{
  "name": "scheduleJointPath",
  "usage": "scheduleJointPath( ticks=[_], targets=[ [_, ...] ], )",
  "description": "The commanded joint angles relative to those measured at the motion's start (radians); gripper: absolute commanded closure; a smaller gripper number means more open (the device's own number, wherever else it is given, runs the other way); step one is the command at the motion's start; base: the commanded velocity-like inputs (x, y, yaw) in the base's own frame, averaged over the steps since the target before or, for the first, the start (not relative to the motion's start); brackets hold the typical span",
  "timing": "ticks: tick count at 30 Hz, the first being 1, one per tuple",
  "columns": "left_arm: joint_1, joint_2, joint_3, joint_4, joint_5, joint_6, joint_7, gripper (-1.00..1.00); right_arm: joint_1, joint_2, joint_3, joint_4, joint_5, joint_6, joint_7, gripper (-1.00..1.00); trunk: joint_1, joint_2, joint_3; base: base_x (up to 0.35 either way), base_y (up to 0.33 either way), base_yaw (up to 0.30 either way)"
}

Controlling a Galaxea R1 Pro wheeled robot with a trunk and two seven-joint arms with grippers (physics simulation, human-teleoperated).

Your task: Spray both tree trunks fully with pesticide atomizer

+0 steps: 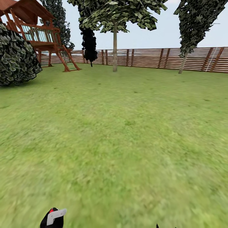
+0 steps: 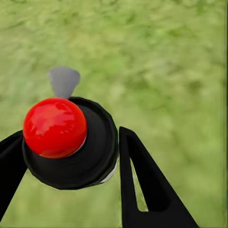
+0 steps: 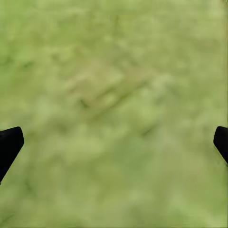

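The pesticide atomizer (image 2: 71,156), a black body with a red ball cap and a grey nozzle, sits between the fingers of my left gripper (image 2: 71,147), which is shut on it. In the head view the atomizer (image 1: 54,215) shows at the bottom edge, held low over the grass. My right gripper (image 3: 116,137) is open, with only lawn between its fingers. Far ahead by the fence stands a tree (image 1: 115,47) with a pale straight trunk. Another tree (image 1: 183,61) with a leaning pale stem stands at the far right. Both are many metres away.
A wide grass lawn (image 1: 126,133) stretches ahead to a brown slat fence (image 1: 152,58). A wooden playhouse (image 1: 41,34) and a dark leafy bush (image 1: 15,60) stand at the far left. A dark columnar tree (image 1: 89,44) stands by the fence.
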Motion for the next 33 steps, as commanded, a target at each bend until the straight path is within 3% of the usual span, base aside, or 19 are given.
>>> scheduleJointPath(
  ticks=[1, 33],
  targets=[
    [0.000, 0.000, 0.000, 0.000, 0.000, 0.000, 0.000, 1.00, 0.000, 0.000, 0.000, 0.000, 0.000, 0.000, 0.000, -1.00, 0.000, 0.000, 0.000, 0.328, -0.100, 0.000],
    [0.000, 0.000, 0.001, 0.000, 0.000, 0.000, 0.000, 1.00, 0.000, 0.000, 0.000, 0.000, 0.000, 0.000, 0.000, -1.00, 0.000, 0.000, 0.000, 0.325, -0.103, 0.000]
  ],
)
